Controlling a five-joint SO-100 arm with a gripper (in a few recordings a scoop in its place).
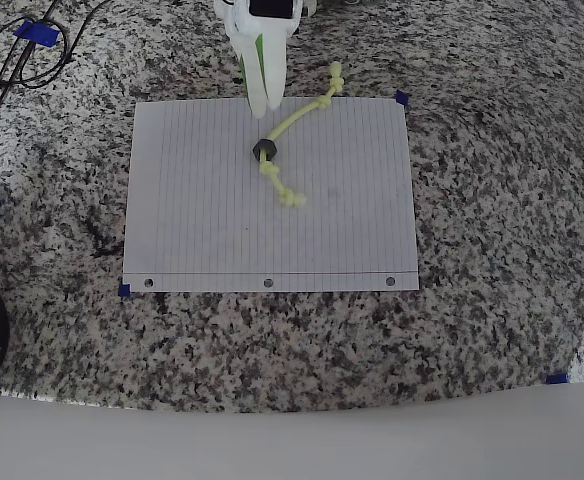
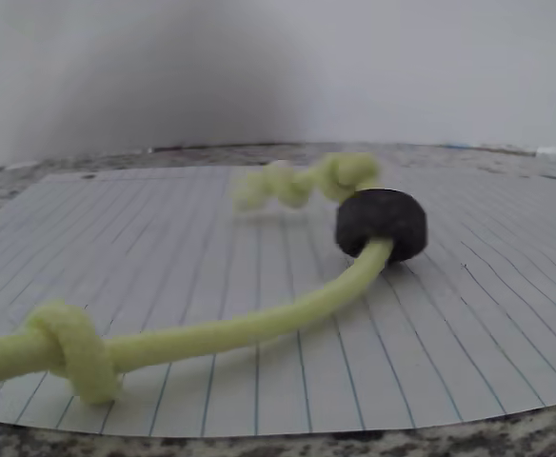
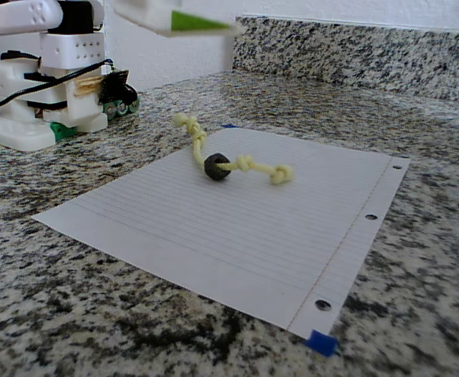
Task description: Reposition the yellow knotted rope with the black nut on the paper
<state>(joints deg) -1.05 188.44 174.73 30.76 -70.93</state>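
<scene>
The yellow knotted rope (image 1: 294,122) lay curved across the paper's (image 1: 192,230) far half, one knotted end off the edge on the granite counter (image 1: 492,200); its black nut (image 1: 265,150) sat toward the sheet's far edge. My gripper (image 1: 263,90) hung above, beside the rope, apart from it; I could not tell its opening. I judged a clean grasp meant descending just beside the nut.

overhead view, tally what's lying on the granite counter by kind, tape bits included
yellow knotted rope: 1
black nut threaded on it: 1
lined paper: 1
blue tape pieces showing (e.g.): 6
Total: 9
</scene>
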